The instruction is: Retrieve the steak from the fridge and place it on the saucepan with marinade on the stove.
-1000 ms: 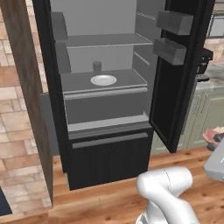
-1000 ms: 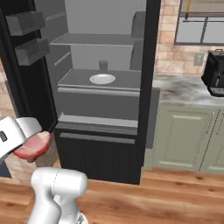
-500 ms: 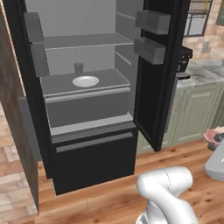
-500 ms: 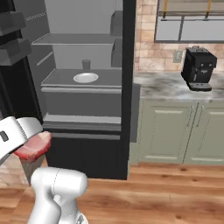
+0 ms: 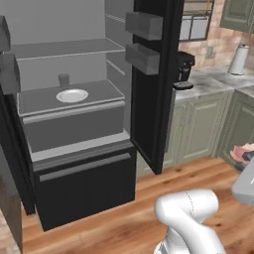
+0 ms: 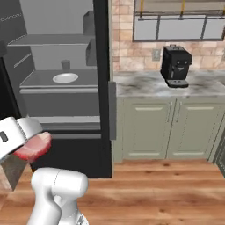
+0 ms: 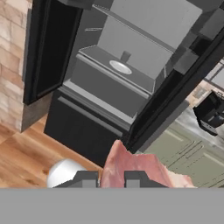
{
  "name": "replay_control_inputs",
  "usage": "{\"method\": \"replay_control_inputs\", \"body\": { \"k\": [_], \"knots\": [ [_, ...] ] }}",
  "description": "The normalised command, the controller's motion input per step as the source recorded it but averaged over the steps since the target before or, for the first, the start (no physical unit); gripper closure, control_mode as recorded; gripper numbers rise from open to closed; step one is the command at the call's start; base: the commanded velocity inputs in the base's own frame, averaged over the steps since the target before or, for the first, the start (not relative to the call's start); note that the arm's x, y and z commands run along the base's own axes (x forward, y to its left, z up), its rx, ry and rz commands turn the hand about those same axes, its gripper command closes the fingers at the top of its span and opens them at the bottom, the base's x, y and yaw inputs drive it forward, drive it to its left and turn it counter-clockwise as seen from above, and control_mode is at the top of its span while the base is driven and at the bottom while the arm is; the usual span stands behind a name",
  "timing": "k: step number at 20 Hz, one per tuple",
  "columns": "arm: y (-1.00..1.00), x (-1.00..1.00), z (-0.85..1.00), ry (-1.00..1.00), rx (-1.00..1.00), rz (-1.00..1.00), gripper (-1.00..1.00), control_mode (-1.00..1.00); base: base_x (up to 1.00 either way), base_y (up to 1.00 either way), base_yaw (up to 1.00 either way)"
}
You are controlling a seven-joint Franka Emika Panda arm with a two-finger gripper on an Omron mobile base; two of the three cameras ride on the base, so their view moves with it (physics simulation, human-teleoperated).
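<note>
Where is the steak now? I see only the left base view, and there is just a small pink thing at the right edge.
Observer: In the hand view the steak sits between the gripper fingertips, which are closed on it.
Operator: Is something left on the fridge shelf?
Observer: The right base view shows a round white plate, bare, with a small grey cup behind it.
Operator: What stands beside the fridge?
Observer: In the right base view a black coffee machine stands on the marble counter, under a window.
</note>
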Motion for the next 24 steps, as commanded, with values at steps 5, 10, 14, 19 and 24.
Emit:
{"method": "replay_control_inputs", "body": {
  "k": [5,10,14,19,24],
  "knots": [
    [0.00,0.00,0.00,0.00,0.00,0.00,1.00,1.00,-0.16,-0.64,-0.21],
    [0.00,0.00,0.00,0.00,0.00,0.00,1.00,1.00,-0.15,-0.64,-0.22],
    [0.00,0.00,0.00,0.00,0.00,0.00,1.00,1.00,-0.13,-0.69,-0.23],
    [0.00,0.00,0.00,0.00,0.00,0.00,1.00,1.00,-0.13,-0.69,-0.24],
    [0.00,0.00,0.00,0.00,0.00,0.00,1.00,1.00,-0.13,-0.72,-0.26]
  ]
}}
